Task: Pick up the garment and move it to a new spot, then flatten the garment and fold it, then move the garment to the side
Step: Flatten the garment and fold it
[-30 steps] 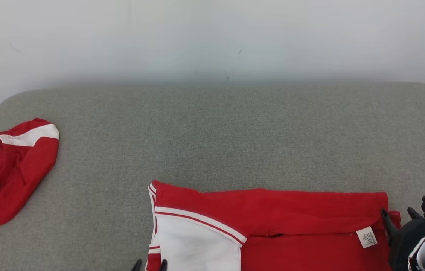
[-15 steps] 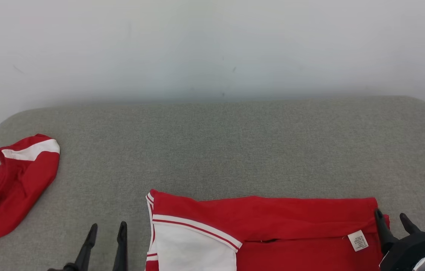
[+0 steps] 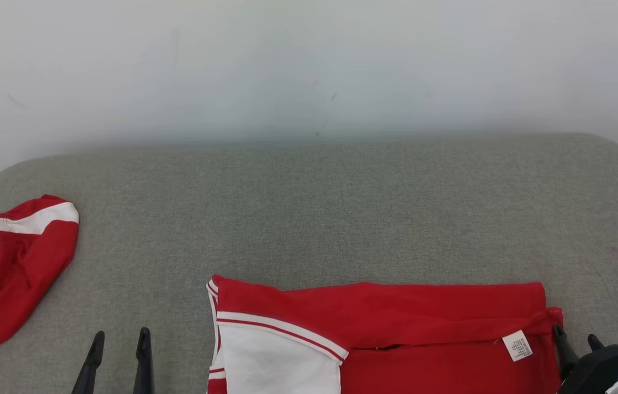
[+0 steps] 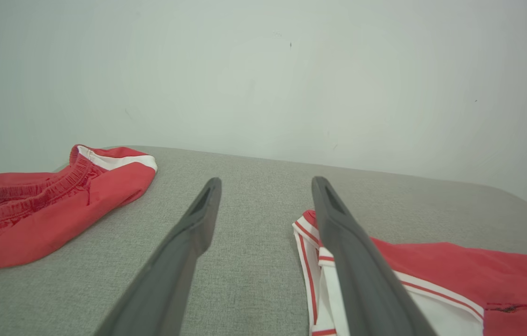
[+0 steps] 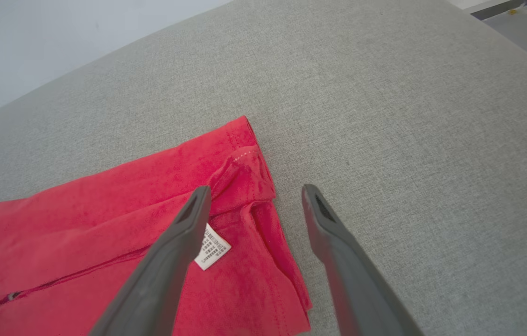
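Observation:
The red garment [image 3: 391,317] with a white panel and striped trim lies folded flat at the near edge of the grey surface, its white label [image 3: 517,346] near its right end. My left gripper [image 3: 119,338] is open and stands on bare surface just left of the garment's striped edge [image 4: 307,233]. My right gripper [image 3: 576,335] is also open, at the garment's right end. In the right wrist view its left finger [image 5: 170,252] crosses over the label [image 5: 213,248] and the red hem corner [image 5: 244,172], while the other finger is over bare cloth surface.
A second red garment [image 3: 7,273] with a white band lies crumpled at the far left edge of the grey padded surface [image 3: 341,208], also seen in the left wrist view [image 4: 48,210]. A pale wall rises behind. The surface's rounded right edge [image 5: 501,42] drops off.
My left gripper has come off the garment's left edge and moved left onto bare surface. My right gripper has sunk lower in view. The camera has tilted a little.

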Available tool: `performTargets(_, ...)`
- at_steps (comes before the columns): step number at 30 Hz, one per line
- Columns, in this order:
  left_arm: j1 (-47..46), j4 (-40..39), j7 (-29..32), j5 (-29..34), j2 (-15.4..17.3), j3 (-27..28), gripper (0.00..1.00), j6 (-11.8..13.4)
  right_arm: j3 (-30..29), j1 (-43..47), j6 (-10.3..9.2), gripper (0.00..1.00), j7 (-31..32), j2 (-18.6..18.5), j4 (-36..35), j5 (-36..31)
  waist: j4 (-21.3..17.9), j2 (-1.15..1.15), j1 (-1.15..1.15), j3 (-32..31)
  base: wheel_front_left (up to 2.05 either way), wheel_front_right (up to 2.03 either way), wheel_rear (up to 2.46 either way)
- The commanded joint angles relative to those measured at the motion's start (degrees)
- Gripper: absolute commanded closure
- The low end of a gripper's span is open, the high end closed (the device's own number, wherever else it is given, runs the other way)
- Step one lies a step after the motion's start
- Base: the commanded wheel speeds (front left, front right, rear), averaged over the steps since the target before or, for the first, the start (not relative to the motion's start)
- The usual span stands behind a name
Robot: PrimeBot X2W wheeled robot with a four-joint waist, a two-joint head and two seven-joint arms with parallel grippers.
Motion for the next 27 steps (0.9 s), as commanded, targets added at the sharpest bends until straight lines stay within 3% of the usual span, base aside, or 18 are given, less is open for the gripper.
performTargets(1,0.8,0.2,-0.2,0.7,-0.4,0.7,0.0,-0.4,-0.8,-0.8,-0.14,0.0,0.4,0.3,0.7,-0.7,0.2,0.0,0.0,0.4,0.0,0.0,0.0)
performTargets(12,0.0,3.8,-0.2,1.6,-0.7,-0.7,0.0,-1.7,-2.0,-5.5,-0.14,0.0,1.7,0.2,6.3,-3.6,1.2,0.0,0.0,3.7,0.0,0.0,0.0)
performTargets(27,-3.8,7.1,0.8,-0.6,1.3,-3.0,0.0,-2.1,-4.4,-10.8,-0.14,0.0,6.0,2.3,15.5,-10.1,2.8,0.0,0.0,8.4,0.0,0.0,0.0)
